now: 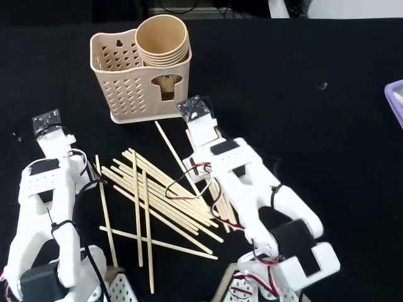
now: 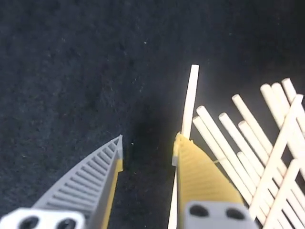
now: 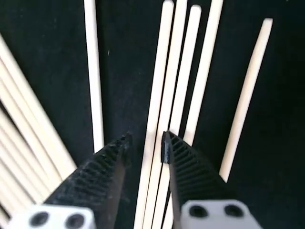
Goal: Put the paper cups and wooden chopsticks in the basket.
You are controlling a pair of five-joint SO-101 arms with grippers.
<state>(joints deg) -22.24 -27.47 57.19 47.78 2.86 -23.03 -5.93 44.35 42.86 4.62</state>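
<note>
Plainly, left claw (image 2: 148, 138) hangs spread beside the chopsticks (image 2: 209, 126); right claw (image 3: 146, 135), spread, straddles one.

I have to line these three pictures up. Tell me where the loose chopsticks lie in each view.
High view: the chopsticks lie scattered in front of the basket, between the two arms.
Left wrist view: they fan out beside the open left gripper, with one stick along its yellow finger.
Right wrist view: they run lengthwise under the open right gripper.
Shared landmark: the black table.
</note>
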